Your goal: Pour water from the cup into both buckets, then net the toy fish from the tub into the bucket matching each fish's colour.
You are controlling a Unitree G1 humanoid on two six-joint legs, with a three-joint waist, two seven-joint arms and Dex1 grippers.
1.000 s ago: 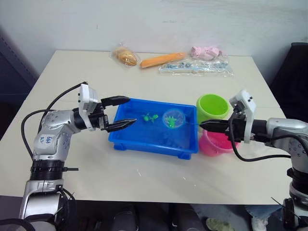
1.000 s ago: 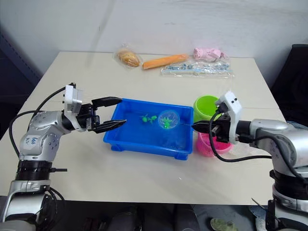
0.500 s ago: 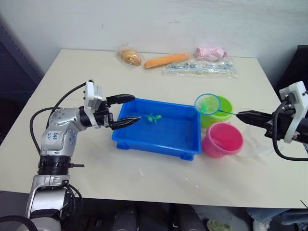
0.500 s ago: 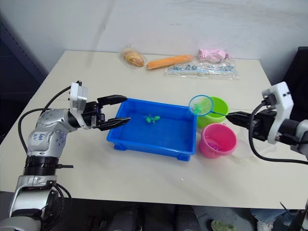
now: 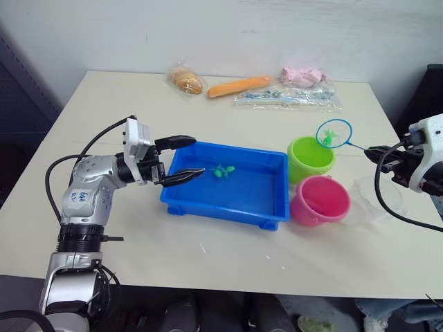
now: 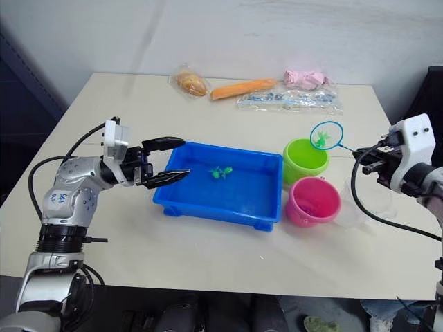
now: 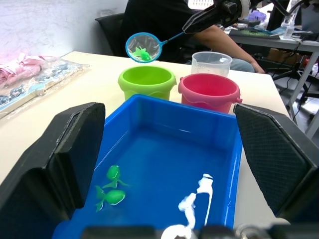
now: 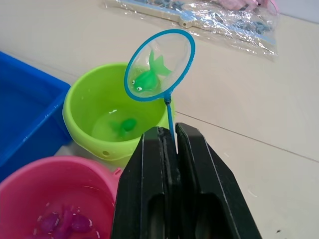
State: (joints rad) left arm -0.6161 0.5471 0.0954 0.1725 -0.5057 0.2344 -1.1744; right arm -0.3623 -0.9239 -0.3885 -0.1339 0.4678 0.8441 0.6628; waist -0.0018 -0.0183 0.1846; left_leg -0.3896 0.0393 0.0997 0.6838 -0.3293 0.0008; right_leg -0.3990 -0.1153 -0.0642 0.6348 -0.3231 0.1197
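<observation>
Mid-netting: right gripper (image 8: 172, 144) clamping net (image 8: 159, 64) with green fish (image 8: 147, 77) above green bucket (image 8: 99, 114), left gripper (image 5: 180, 158) spread, two fish (image 7: 112, 186) left in tub (image 5: 263, 207).

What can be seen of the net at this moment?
The net is a small round hoop with a blue rim, clear mesh and a thin stick handle. The right gripper is shut on the handle. The hoop is tilted, raised over the far rim of the green bucket, touching nothing else. One green fish lies in the mesh.
</observation>
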